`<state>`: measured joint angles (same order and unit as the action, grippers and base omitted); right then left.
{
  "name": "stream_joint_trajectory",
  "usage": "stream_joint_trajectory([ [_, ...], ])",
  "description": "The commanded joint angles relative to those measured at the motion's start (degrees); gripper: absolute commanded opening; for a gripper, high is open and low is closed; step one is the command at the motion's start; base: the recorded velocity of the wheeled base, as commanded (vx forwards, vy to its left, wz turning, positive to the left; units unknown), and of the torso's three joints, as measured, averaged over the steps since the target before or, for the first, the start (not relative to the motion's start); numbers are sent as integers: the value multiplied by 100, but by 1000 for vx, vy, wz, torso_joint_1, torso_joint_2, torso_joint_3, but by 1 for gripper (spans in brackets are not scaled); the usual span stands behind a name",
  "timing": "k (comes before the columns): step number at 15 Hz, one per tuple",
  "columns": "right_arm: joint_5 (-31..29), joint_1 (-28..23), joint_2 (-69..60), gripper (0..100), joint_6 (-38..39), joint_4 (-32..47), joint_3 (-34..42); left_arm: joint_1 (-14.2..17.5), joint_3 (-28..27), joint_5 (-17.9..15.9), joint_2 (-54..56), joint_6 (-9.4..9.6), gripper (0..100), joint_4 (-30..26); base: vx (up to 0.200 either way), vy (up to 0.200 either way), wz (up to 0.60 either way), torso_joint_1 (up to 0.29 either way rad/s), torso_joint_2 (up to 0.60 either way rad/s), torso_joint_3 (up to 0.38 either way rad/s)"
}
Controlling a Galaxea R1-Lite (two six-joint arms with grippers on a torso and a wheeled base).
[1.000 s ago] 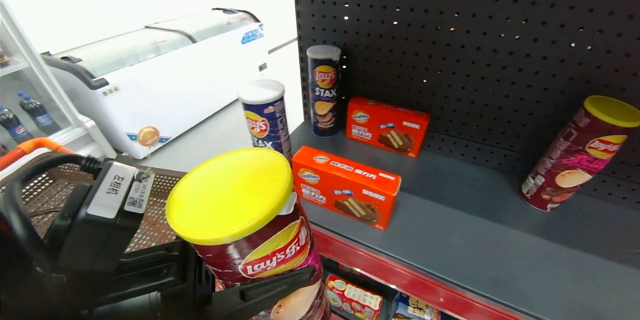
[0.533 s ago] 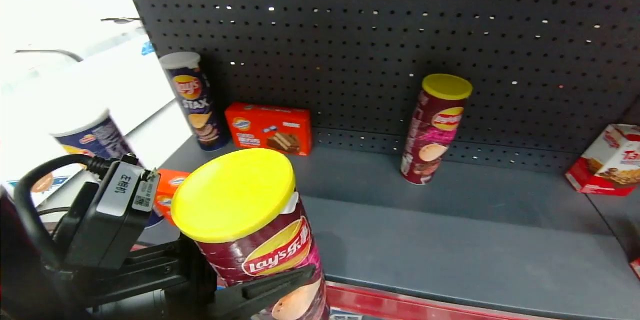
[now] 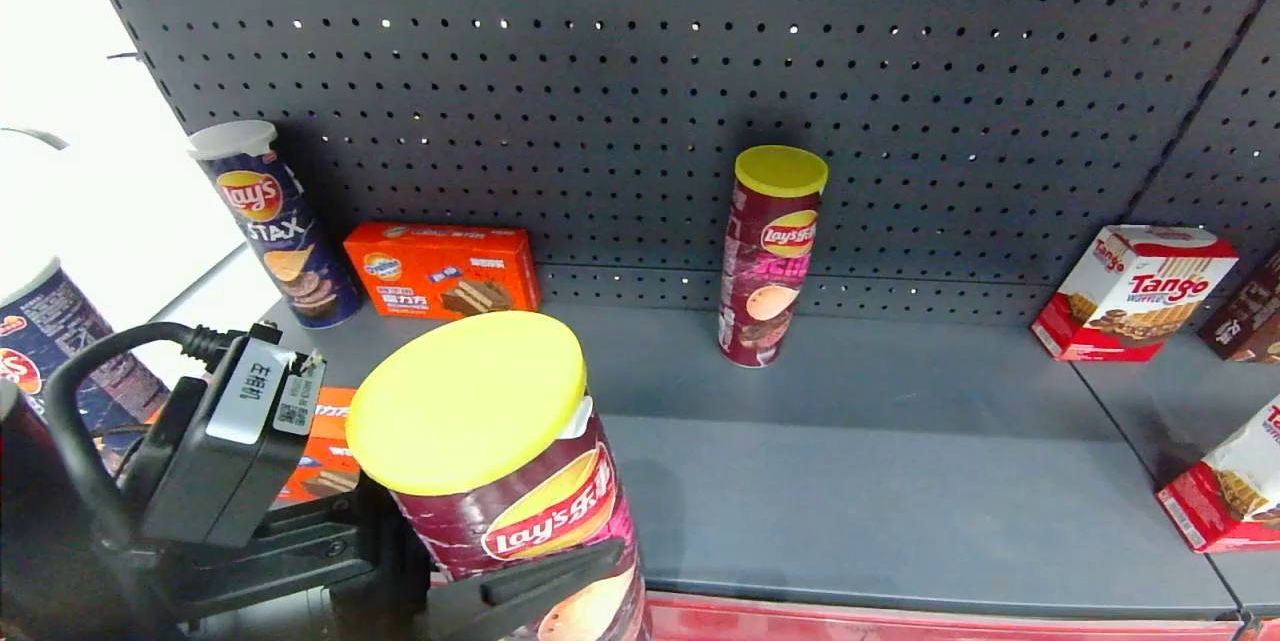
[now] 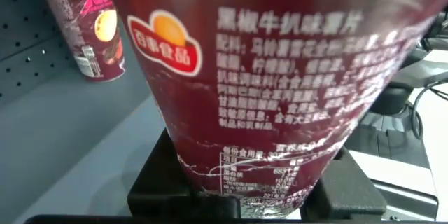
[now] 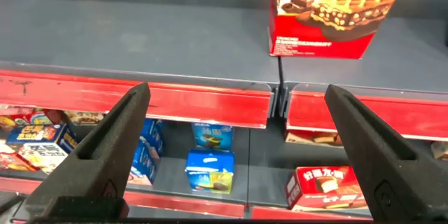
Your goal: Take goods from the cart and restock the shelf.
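Head view, lower left: left pincer [image 3: 500,556] is clamped on a maroon chip can [image 3: 500,461] w/ a yellow lid. The can is upright. One dark finger [image 3: 540,576] crosses its front low down, the other is hidden behind it. Jaws are apart only by the can's width. The can overlaps the shelf [image 3: 900,491] front edge, and its base is cut off at frame btm. In the left wrist view the same can [image 4: 280,77] takes up the upper frame, w/ its base seated betw. the pincer's [image 4: 255,192] two dark blocks.

Far left edge: blue chip can [image 3: 60,341], partly cut off. Upper left, by the pegboard [image 3: 640,71]: second blue can [image 3: 275,221], w/ an orange box [image 3: 440,271] just beside it. Another orange box [image 3: 320,441] is half hidden behind the pincer's housing. Ctr: a matching maroon can [image 3: 770,261] stands near the pegboard, well apart from the held one. It also shows upper left in the left wrist view [image 4: 87,28]. Right: red-white wafer box [image 3: 1135,293] at the back, and a second wafer box [image 3: 1225,486] at the frame edge.

Right wrist view: right pincer [image 5: 241,157] is wide open, holding and touching nothing, w/ its fingers [image 5: 105,157] at lower left and lower right. Behind it is a red shelf lip [image 5: 203,105], and small packs [image 5: 210,171] sit on the shelf below.
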<state>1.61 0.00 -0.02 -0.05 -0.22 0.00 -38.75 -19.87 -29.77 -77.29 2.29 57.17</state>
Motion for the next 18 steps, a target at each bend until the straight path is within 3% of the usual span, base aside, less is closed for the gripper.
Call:
stream_joint_trajectory([
  [1, 6, 0, 2, 100, 5, -4, 0, -1, 36, 6, 3, -1, 0, 4, 0, 0, -600, 7, -2, 2],
  [12, 6, 0, 2, 100, 14, -13, 0, 87, 45, -38, 3, -1, 0, 4, 0, 0, 0, 0, 0, 0],
  [13, 32, 0, 11, 100, 31, -75, -141, 96, 53, -82, 3, 17, 0, 4, 0, 0, 0, 0, 0, 0],
  [14, 85, 123, 662, 100, 163, 4, -1169, 96, 45, -82, -6, 8, 0, 4, 0, 0, 0, 0, 0, 0],
  [15, 112, 387, 1250, 100, 330, 312, -1608, 96, 45, -64, -32, 26, 0, 4, 0, 0, 0, 0, 0, 0],
  [18, 885, 861, 1470, 100, -206, 435, -2048, 166, 62, -73, -58, 114, 0, 4, 0, 0, 0, 0, 0, 0],
])
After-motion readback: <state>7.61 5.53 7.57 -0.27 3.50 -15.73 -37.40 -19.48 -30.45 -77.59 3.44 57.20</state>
